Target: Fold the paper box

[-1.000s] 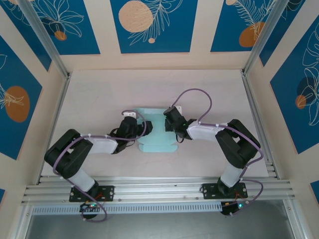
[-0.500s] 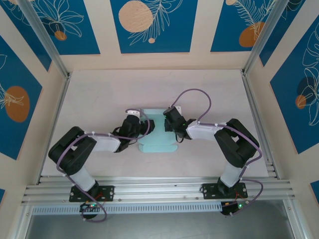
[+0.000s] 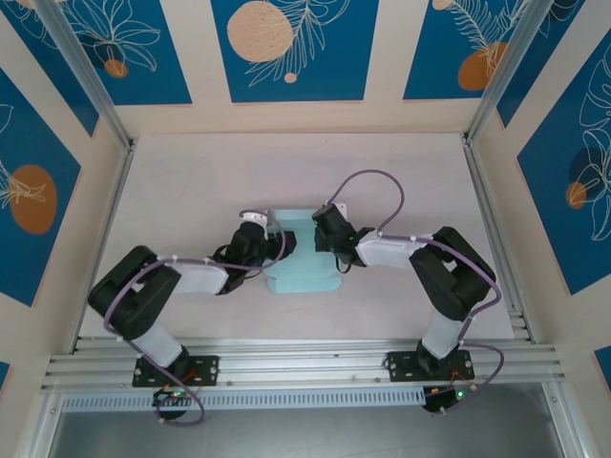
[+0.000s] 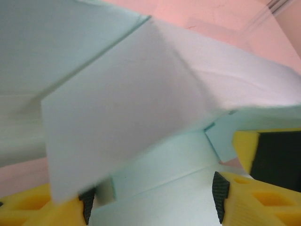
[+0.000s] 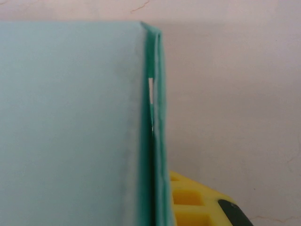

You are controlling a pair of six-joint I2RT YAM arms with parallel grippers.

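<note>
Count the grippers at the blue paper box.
2. The left gripper is at the left edge of the paper box, card between its fingers; the right gripper pinches a folded wall on its right side.

1. The top external camera hangs high above and behind the rig, looking steeply down on the whole table (image 3: 191,181), its near edge at 6 o'clock.
2. The left wrist camera sits very near the paper box (image 4: 141,103), facing across its panels.
3. The right wrist camera is nearer still, against one box wall.
4. All three views share that box.
</note>
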